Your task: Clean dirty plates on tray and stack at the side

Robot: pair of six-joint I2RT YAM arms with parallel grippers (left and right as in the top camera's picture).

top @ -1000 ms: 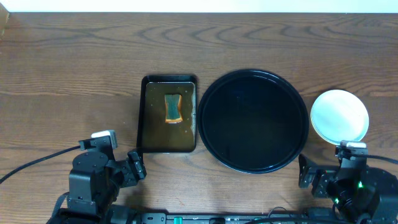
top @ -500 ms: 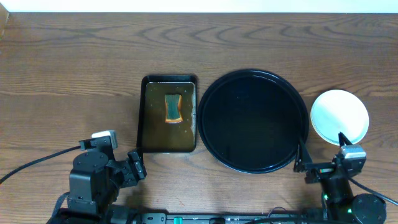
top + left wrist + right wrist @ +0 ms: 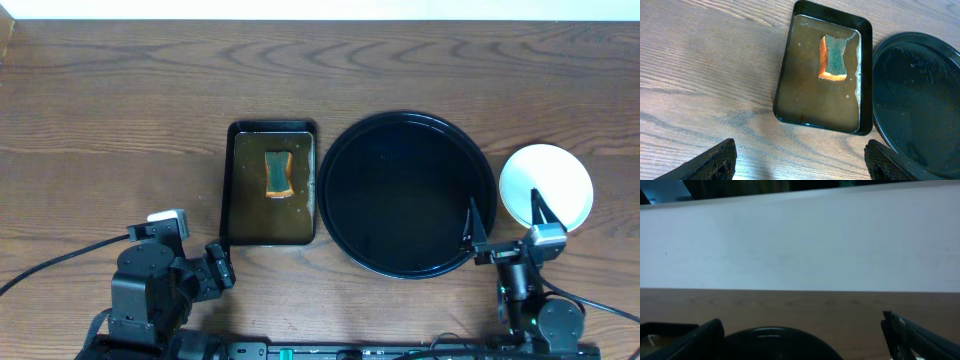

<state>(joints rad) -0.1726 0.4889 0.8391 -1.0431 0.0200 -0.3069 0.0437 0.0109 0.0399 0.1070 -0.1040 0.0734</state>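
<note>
One glossy black tray (image 3: 405, 195), round, right of centre on the tabletop (image 3: 120, 110). One pale round plate (image 3: 545, 185) seen from overhead, on the wood just right of the tray and clear of its rim; possibly a stack, though the number of layers cannot be told from straight above. One rectangular dark pan (image 3: 226, 190) just left of the tray, holding brownish liquid (image 3: 260, 215) and one sponge (image 3: 278, 173), orange-edged with a green face in the left wrist view. Two arms at the near edge. Near-left of the pan, the left gripper (image 3: 800, 167), its two fingers (image 3: 715, 160) spread wide apart. Near the gap between tray and plate, the right gripper (image 3: 505, 228), tilted up toward the far wall, its two fingers likewise well apart: one over the tray's right rim, the other over the plate's near-left edge.
</note>
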